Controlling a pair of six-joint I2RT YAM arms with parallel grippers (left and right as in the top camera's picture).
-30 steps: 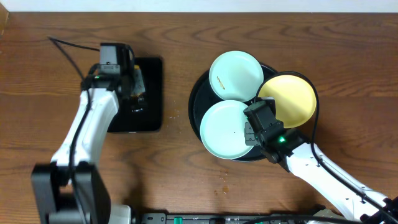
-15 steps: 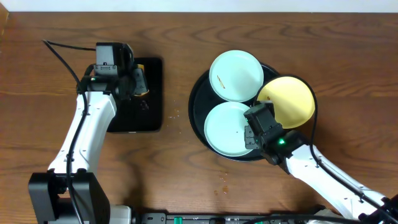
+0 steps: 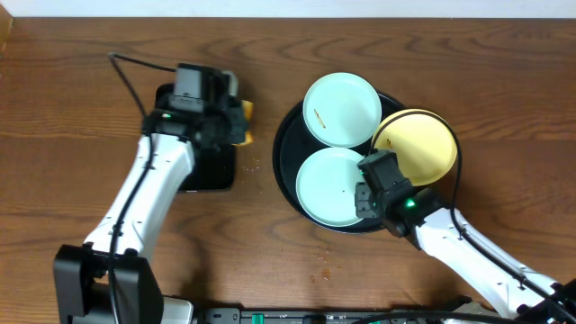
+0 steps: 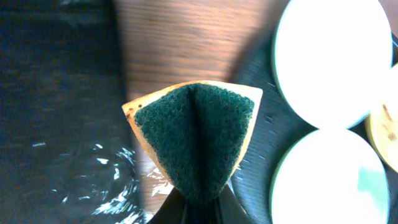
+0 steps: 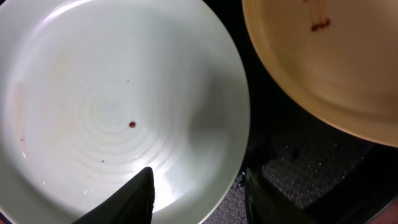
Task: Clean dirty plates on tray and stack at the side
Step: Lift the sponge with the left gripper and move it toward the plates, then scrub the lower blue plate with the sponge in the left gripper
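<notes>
Since a second ago our left arm has swung off the rectangular tray (image 3: 202,175) toward the round tray (image 3: 281,153), and our right gripper (image 5: 196,193) has parted its jaws. Our left gripper (image 3: 229,121) is clamped on the sponge (image 4: 196,140), folded with its green face out, above the bare tabletop (image 3: 450,54) between the two trays. Our right jaws stand apart astride the rim of the near mint plate (image 3: 328,184), one finger over the plate, one over the tray, holding nothing. All three plates sit on the round tray: the far mint plate (image 3: 342,110) and the yellow plate (image 3: 416,146) crowd the near one, and brown specks show on it and on the yellow.

We judge the chief risk to be scrubbing a plate nobody holds: it may skate and knock its neighbours. Our sponge, pinched at one end, may twist loose under pressure, and both arms converging on one plate may collide
</notes>
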